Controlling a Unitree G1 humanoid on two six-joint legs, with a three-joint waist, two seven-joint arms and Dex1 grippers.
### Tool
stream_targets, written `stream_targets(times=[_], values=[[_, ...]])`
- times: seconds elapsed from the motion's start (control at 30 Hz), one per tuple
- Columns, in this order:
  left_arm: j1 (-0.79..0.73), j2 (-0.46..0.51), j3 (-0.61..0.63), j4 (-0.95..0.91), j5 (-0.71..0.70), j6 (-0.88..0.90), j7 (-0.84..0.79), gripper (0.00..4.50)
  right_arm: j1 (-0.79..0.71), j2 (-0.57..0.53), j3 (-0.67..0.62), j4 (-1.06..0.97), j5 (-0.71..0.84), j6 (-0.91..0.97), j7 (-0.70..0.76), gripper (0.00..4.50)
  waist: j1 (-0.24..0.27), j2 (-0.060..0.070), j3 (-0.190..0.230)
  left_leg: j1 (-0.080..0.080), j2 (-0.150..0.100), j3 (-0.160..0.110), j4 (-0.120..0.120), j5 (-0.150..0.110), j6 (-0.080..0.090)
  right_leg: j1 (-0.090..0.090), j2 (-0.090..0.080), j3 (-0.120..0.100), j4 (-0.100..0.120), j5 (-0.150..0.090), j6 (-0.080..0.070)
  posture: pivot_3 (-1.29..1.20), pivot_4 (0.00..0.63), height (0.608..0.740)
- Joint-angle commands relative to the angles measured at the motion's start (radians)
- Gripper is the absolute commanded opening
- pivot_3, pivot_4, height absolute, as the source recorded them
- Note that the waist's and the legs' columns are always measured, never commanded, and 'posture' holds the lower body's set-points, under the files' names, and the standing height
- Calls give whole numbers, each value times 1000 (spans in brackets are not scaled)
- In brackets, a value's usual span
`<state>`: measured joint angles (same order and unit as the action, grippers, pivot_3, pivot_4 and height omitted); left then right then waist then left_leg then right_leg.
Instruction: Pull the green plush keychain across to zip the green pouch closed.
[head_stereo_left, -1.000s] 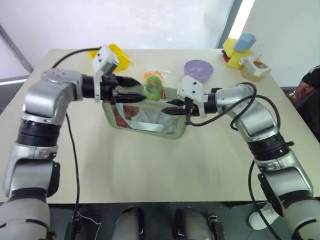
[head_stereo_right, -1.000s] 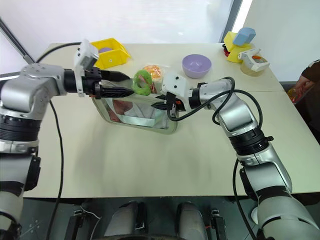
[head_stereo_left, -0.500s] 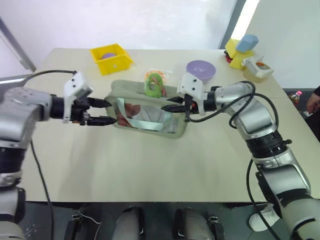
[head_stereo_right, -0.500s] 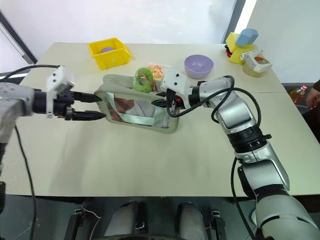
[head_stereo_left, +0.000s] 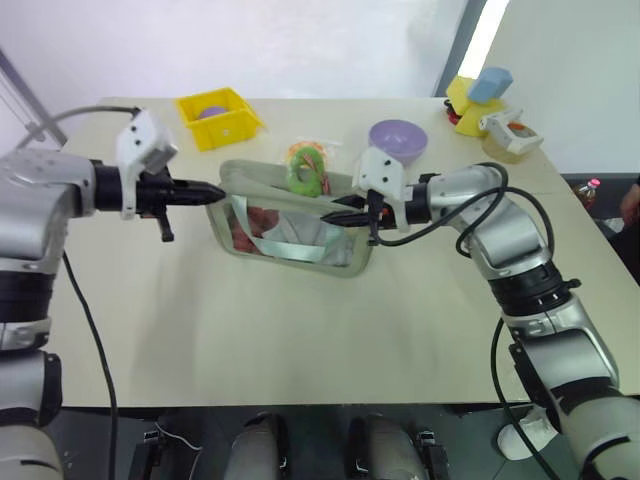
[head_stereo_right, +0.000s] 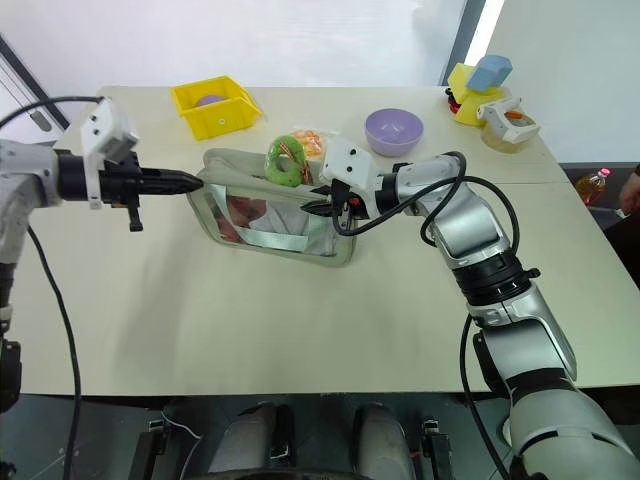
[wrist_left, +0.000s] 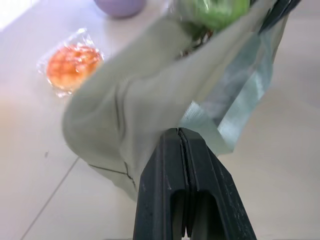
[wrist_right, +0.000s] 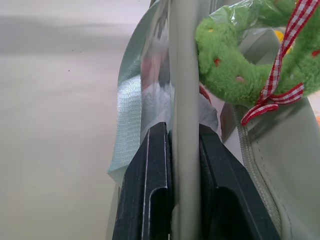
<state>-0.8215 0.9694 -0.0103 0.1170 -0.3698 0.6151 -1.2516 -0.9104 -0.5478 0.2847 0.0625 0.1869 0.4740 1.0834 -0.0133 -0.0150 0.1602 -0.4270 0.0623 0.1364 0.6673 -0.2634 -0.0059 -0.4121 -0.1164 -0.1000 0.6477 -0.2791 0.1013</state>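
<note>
In the left eye view, the green pouch (head_stereo_left: 290, 225) lies mid-table with the green plush keychain (head_stereo_left: 306, 172) resting on its top, right of centre, so the zip looks only partly drawn and, as a judgement, most of the pull toward the pouch's left end remains. The left gripper (head_stereo_left: 212, 189) has its fingers pressed together at the pouch's left end, with no fabric between them; the right gripper (head_stereo_left: 340, 212) clamps the pouch's top edge near its right end. In the right eye view the count reads one pouch, one keychain, one yellow bin (head_stereo_right: 217, 106) at the far left, one purple bowl (head_stereo_right: 393, 130) and one orange snack packet (head_stereo_right: 312, 140) just behind the keychain. The left wrist view shows shut fingers (wrist_left: 186, 185) against the pouch's end fold. The right wrist view shows both fingers (wrist_right: 150, 185) squeezing the pouch's rim, the keychain just beside them, untouched.
</note>
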Motion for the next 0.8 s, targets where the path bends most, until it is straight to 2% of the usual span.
stream_targets(times=[0.03, 0.1, 0.2, 0.5, 0.6, 0.7, 0.8], values=[[-60, 16, 44, 35, -31, 27, -18, 279, -21, 3, -19, -12, -1, -10, 3, 614, 0, 0, 0, 0, 0, 0, 0, 0, 0, 0, 0, 0, 0, 0, 0, 0, 150, 740], [-78, 10, 34, 76, -7, -8, -13, 967, -22, 3, -20, -12, -3, -10, 6, 614, 0, 0, 0, 0, 0, 0, 0, 0, 0, 0, 0, 0, 0, 0, 0, 0, 150, 740], [-73, -6, -8, 108, 27, -33, -15, 2399, -25, 5, -19, -11, -4, -8, 9, 614, -1, 0, 0, 0, 0, 0, 0, 0, 0, 0, 0, 0, 0, 0, 0, 0, 150, 740], [-40, -88, -55, 197, 112, -182, -9, 2399, -19, 8, -17, -29, -3, 6, 6, 614, -1, 0, 0, 0, 0, 0, 0, 0, 0, 0, 0, 0, 0, 0, 0, 0, 150, 740], [-35, -103, -43, 197, 108, -192, -17, 1498, -20, 11, -17, -29, -2, 9, 5, 614, -1, 0, 0, 0, 0, 0, 0, 0, 0, 0, 0, 0, 0, 0, 0, 0, 150, 740], [-38, -106, -25, 182, 94, -166, -18, 51, -23, 11, -19, -26, -4, 11, 1, 614, -1, 0, 0, 0, 0, 0, 0, 0, 0, 0, 0, 0, 0, 0, 0, 0, 150, 740], [-37, -103, -22, 175, 101, -151, -2, 51, -27, 8, -25, -25, 0, 20, 1, 614, -1, 0, 0, 0, 0, 0, 0, 0, 0, 0, 0, 0, 0, 0, 0, 0, 150, 740]])
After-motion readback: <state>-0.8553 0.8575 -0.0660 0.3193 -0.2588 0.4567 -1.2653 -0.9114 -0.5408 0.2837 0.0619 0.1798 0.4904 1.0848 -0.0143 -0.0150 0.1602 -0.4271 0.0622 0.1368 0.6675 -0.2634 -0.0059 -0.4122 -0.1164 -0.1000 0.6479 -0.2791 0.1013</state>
